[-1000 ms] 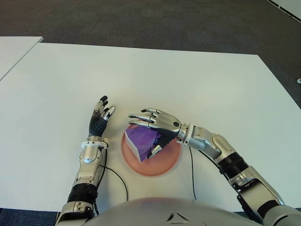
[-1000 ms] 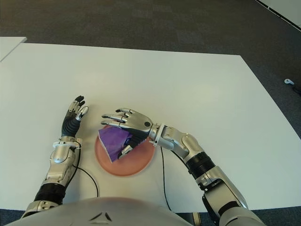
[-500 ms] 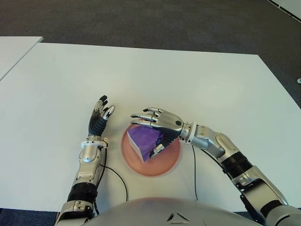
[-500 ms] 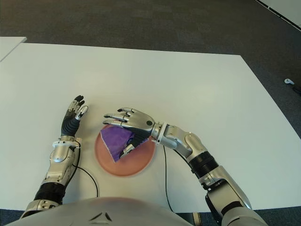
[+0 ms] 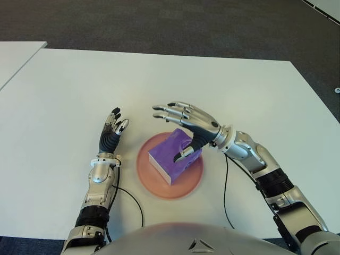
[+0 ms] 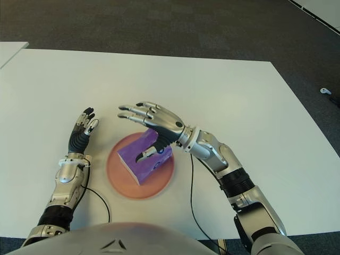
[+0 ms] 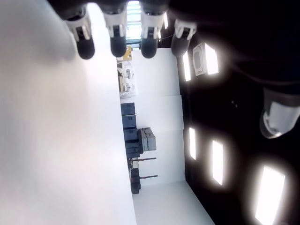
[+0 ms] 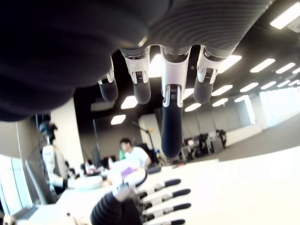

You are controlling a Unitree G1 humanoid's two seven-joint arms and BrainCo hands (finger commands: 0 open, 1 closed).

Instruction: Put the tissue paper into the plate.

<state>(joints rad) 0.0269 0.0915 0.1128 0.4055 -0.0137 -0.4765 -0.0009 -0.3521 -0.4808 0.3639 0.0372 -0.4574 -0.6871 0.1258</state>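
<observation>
The purple tissue pack (image 5: 174, 157) lies on the pink plate (image 5: 158, 186), near the table's front edge. My right hand (image 5: 183, 121) hovers just above and behind the pack with its fingers (image 5: 169, 112) spread. Its thumb (image 5: 187, 151) hangs down close over the pack's top, and the hand holds nothing. In the right wrist view the fingers (image 8: 171, 117) stretch out straight with nothing between them. My left hand (image 5: 118, 121) shows open to the left of the plate, fingers pointing away from me.
The white table (image 5: 212, 85) spreads wide behind and to both sides of the plate. Thin black cables (image 5: 224, 186) trail from both wrists across the front of the table. A second white table (image 5: 16, 58) stands at the far left. Dark carpet lies beyond.
My right hand has let go of the tissue pack, risen and drawn back to the right. The pack, tilted before, now lies flat on the plate. The left hand has not moved.
</observation>
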